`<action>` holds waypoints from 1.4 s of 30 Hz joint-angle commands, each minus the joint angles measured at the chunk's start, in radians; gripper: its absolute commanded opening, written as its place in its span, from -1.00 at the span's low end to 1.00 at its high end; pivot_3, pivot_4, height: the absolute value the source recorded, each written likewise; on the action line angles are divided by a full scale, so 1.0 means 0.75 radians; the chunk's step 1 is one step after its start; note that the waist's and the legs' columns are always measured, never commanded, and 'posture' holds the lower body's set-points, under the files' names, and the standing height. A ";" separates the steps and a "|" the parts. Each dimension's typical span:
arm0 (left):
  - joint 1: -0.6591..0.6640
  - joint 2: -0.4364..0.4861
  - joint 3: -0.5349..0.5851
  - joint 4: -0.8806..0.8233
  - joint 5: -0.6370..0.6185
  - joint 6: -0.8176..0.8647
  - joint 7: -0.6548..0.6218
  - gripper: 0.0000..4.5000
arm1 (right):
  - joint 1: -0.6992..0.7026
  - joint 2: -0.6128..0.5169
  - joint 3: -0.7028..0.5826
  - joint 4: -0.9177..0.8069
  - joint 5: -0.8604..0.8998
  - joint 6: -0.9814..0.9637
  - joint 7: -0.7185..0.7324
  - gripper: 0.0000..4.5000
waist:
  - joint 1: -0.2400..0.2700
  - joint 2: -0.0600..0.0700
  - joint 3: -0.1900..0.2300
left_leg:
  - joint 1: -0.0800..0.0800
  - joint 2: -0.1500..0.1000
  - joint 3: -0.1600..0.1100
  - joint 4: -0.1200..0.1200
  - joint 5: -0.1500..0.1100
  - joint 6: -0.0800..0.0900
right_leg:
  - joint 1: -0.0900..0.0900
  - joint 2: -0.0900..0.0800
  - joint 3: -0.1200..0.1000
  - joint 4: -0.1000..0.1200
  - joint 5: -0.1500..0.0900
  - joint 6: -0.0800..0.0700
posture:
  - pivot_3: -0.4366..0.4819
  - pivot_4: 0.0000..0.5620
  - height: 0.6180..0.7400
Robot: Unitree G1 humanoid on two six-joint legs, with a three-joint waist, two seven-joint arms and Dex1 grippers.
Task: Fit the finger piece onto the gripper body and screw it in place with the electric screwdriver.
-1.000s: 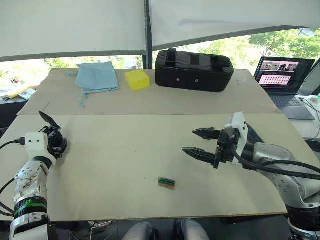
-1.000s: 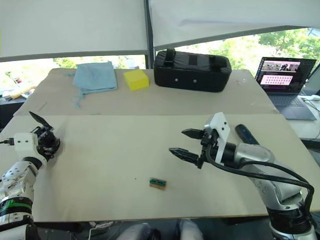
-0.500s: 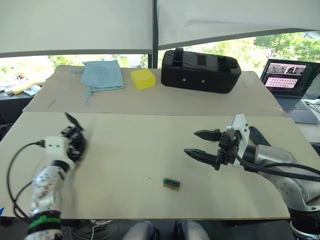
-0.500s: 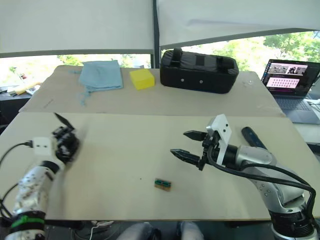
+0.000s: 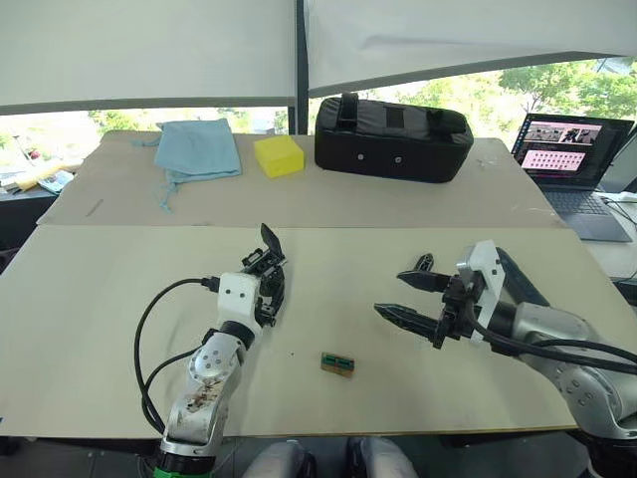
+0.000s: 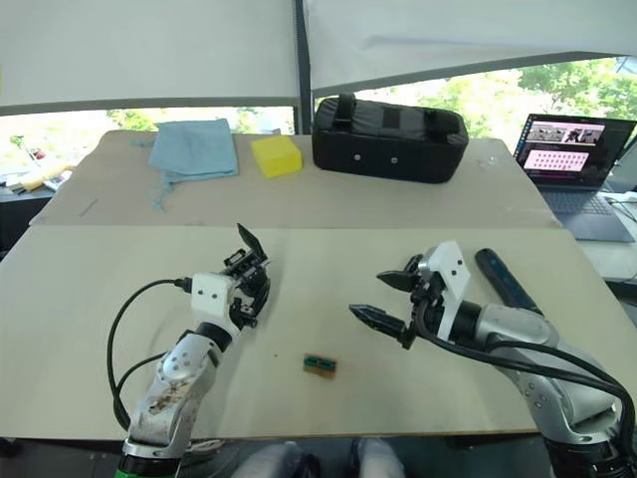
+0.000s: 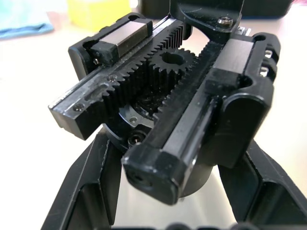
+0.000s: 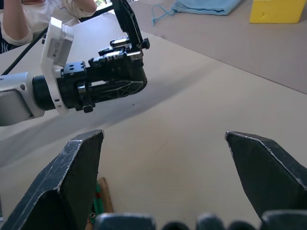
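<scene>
While the left gripper (image 5: pixel 267 289) sits over the middle of the near table (image 5: pixel 100 329), it is clamped on the gripper body (image 5: pixel 267 274). The body's pointed black fin sticks up toward 12 o'clock. The left wrist view shows the body's twin toothed racks and centre gear (image 7: pixel 169 64) seated between the fingers (image 7: pixel 91 191).

Right gripper (image 5: pixel 413 297) is at 3 o'clock from the left one, well apart, pointing toward it. Jaws are spread wide with nothing between them; the right wrist view shows bare table between the fingertips (image 8: pixel 84 158).

Small green-brown block (image 5: pixel 336 363) lies flat on the table at about 5 o'clock from the gripper body, between the two grippers and nearer the front edge.

Far table at 12 o'clock holds a blue cloth (image 5: pixel 197 151), a yellow block (image 5: pixel 277 156) and a black padded case (image 5: pixel 390 139). Open laptop (image 5: pixel 569 159) is at 2 o'clock.

The finger piece lies on the table just beyond the right gripper's upper jaw.
</scene>
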 commanded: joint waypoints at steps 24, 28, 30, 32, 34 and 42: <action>-0.465 0.406 0.049 0.890 -0.163 -0.473 -0.929 0.98 | 0.056 0.062 0.000 -0.044 -0.158 -0.130 -0.047 1.00 | -0.001 0.013 -0.006 | 0.001 0.002 0.000 0.012 -0.002 0.005 | -0.003 0.004 0.001 0.013 -0.003 -0.005 | -0.05 -0.47 0.98; -0.488 0.391 0.051 0.951 -0.157 -0.534 -0.963 0.75 | 0.083 0.062 0.023 -0.064 -0.179 -0.147 -0.046 1.00 | -0.001 0.013 -0.006 | 0.001 0.002 0.000 0.012 -0.002 0.005 | -0.003 0.004 0.001 0.013 -0.003 -0.005 | -0.05 -0.47 0.98; -0.486 0.386 0.059 0.943 -0.167 -0.541 -0.973 0.41 | 0.093 0.058 0.033 -0.069 -0.193 -0.159 -0.036 1.00 | 0.000 0.013 -0.006 | 0.001 0.002 0.000 0.012 -0.002 0.005 | -0.002 0.003 0.001 0.013 -0.003 -0.005 | -0.05 -0.47 0.98; -0.478 0.382 0.069 0.917 -0.179 -0.537 -0.974 0.03 | 0.091 0.058 0.038 -0.069 -0.203 -0.166 -0.032 1.00 | -0.001 0.013 -0.006 | 0.001 0.002 0.000 0.012 -0.002 0.005 | -0.002 0.003 0.001 0.013 -0.003 -0.005 | -0.05 -0.47 0.98; -0.451 0.369 0.075 0.843 -0.195 -0.517 -0.960 0.03 | 0.090 0.040 0.053 -0.073 -0.220 -0.191 0.006 1.00 | -0.002 0.013 -0.006 | 0.001 0.002 0.000 0.012 -0.002 0.005 | -0.003 0.003 0.001 0.013 -0.003 -0.005 | -0.05 -0.47 0.98; -0.184 0.172 0.089 0.282 -0.093 -0.279 -0.502 0.03 | 0.095 -0.063 0.042 -0.093 -0.234 -0.278 0.172 1.00 | 0.000 0.012 -0.005 | -0.003 0.002 0.000 0.011 -0.004 0.007 | -0.002 0.003 0.001 0.005 -0.002 -0.003 | -0.05 -0.47 0.98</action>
